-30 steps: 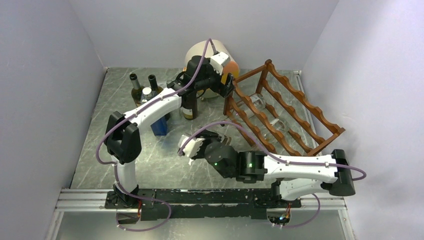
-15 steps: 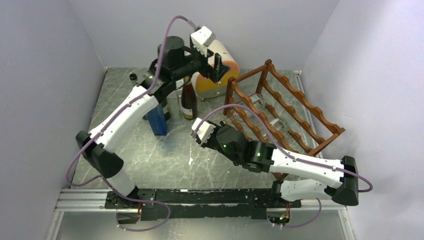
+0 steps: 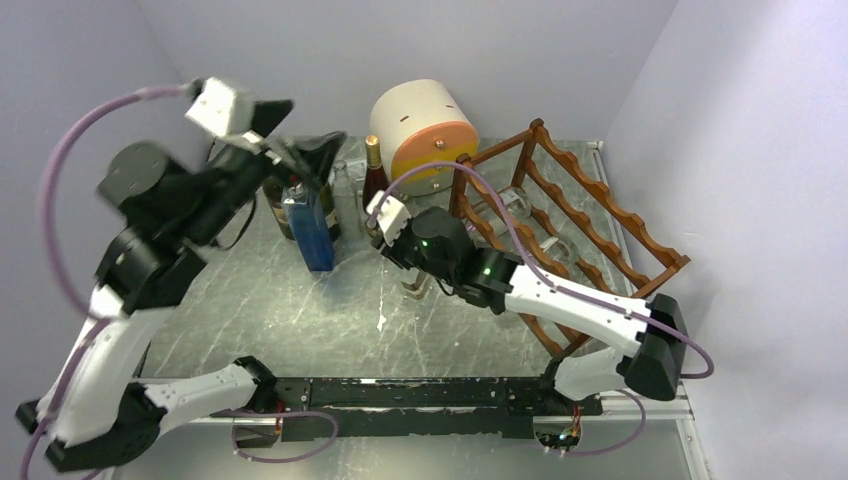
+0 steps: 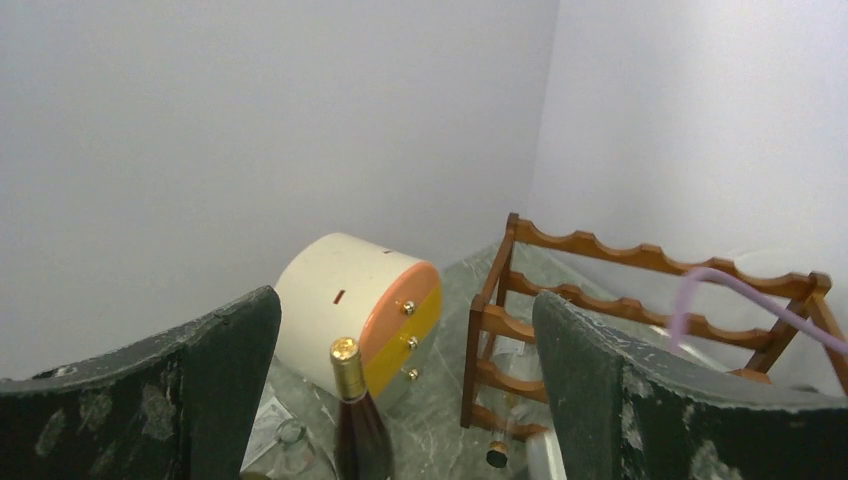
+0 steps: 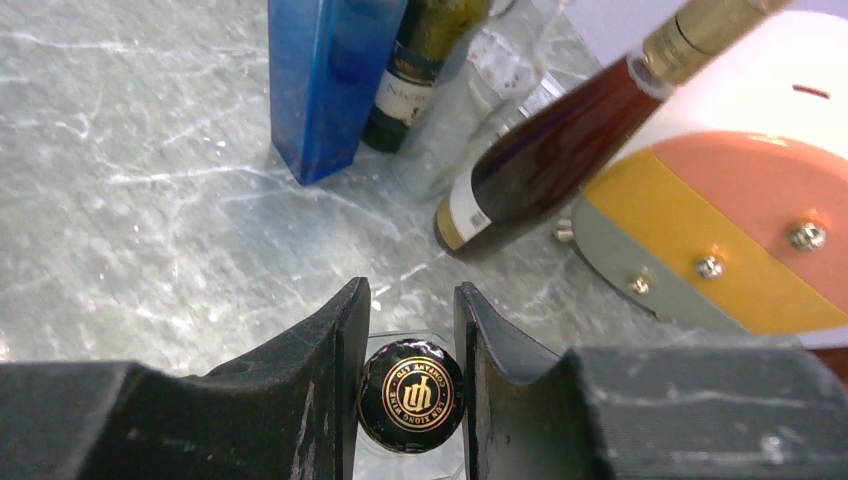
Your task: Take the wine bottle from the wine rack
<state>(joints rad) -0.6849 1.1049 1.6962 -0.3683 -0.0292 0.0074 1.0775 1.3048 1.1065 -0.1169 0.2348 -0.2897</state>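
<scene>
A: Surface & room?
B: Grey veined marble table [image 3: 300, 320]; pale lilac walls [image 3: 500, 50] on left, back & right; black rail [image 3: 420, 395] w/ both arm bases along the near edge; rack [image 3: 590, 220] sits at an angle by the right wall; round drawer box [image 3: 420, 120] at the back; gold-foil bottle [image 3: 373, 190] upright just in front of it; blue bottle [image 3: 317, 235] & a dark bottle [image 5: 415, 70] to the left of that.
A: Wine bottle?
B: The wine bottle [image 5: 410, 440] shows its black cap [image 5: 410, 395] w/ gold logo between the right gripper [image 5: 410, 330] fingers, both pressed to its sides; clear glass below the cap; it's beside the rack's left end, off the rails; can't tell if its base touches the table; another clear bottle [image 3: 517, 200] lies in the rack.
A: Left gripper?
B: Left gripper [image 4: 405, 320] is spread wide, nothing in it; up high near the left wall, facing the drawer box & rack.
A: Vs. half a sec ago?
B: Left arm was over the drawer box, gripper by the rack's top post; now it's swung back left & up, well apart from the rack; right wrist has gone a bit further back, to just beside the gold-foil bottle; box, rack & standing bottles haven't moved.
A: Room to move?
B: Bare marble between the blue bottle & the rail; back-left is crowded w/ bottles; rack's far side is near the right wall; left arm is close to the left wall.
</scene>
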